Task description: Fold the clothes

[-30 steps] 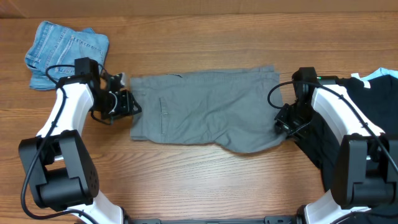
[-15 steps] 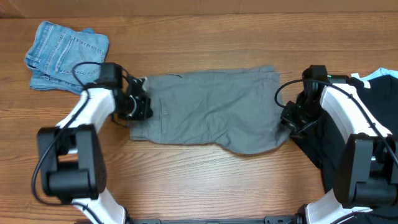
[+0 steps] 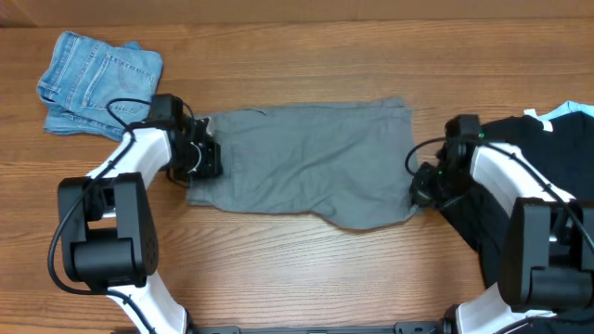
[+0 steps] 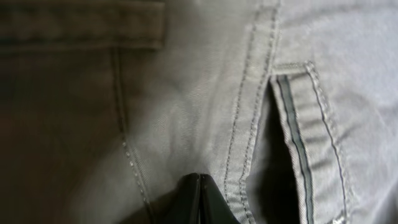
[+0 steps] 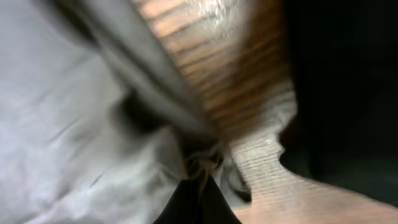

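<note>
The clothes, a pair of grey-olive shorts (image 3: 306,162), lie spread flat across the middle of the table. My left gripper (image 3: 206,156) is at their left edge, by the waistband. In the left wrist view its jaws (image 4: 200,186) are pressed together, with the shorts' seams and a pocket opening (image 4: 292,118) right around the tips. My right gripper (image 3: 419,188) is at the shorts' right edge. In the right wrist view it (image 5: 198,186) is shut, with a bunched bit of the grey cloth (image 5: 68,124) pinched at its tip.
A folded light-blue denim garment (image 3: 97,79) lies at the far left corner. A black T-shirt (image 3: 548,176) lies at the right edge under my right arm, dark in the right wrist view (image 5: 342,93). Bare wooden table (image 3: 306,269) runs along the front.
Both grippers have closed at the ends of the shorts. The left one moved in onto the waistband edge, and the shorts have shifted slightly to the left.
</note>
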